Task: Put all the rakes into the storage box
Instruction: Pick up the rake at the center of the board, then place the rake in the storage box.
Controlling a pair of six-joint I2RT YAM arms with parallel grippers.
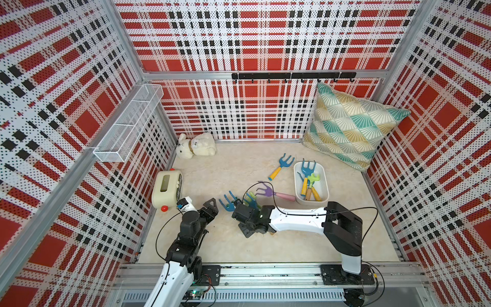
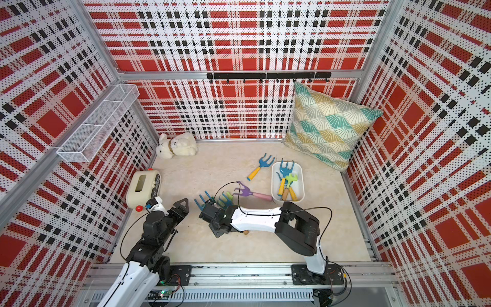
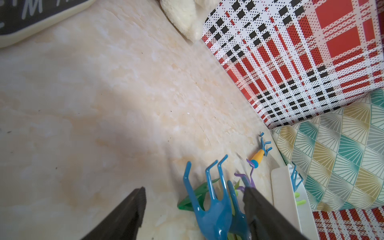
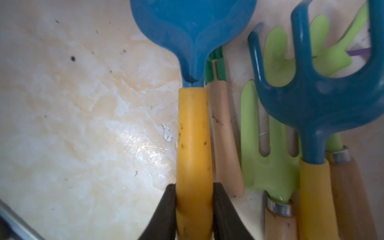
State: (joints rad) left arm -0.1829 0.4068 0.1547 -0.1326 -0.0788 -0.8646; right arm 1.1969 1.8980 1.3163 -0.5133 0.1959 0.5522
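My right gripper (image 4: 194, 189) is shut on the yellow handle of a blue rake (image 4: 193, 31). Its head (image 1: 228, 203) pokes out left of the right wrist in both top views, where the fingertips are hidden under the wrist. Beside it lie a second blue rake (image 4: 324, 104) with a yellow handle and green ones (image 4: 268, 149) with wooden handles. The storage box (image 1: 295, 183), a white tub to the right, holds several rakes. My left gripper (image 3: 195, 197) stands open with nothing between its fingers, just left of the blue heads (image 3: 209, 203).
A blue rake with a yellow handle (image 1: 281, 166) and a purple one with a pink handle (image 1: 273, 192) lie left of the tub. The cream box with a red knob (image 1: 166, 188), plush dog (image 1: 195, 146), cushion (image 1: 353, 125) and wire basket (image 1: 127, 125) line the walls.
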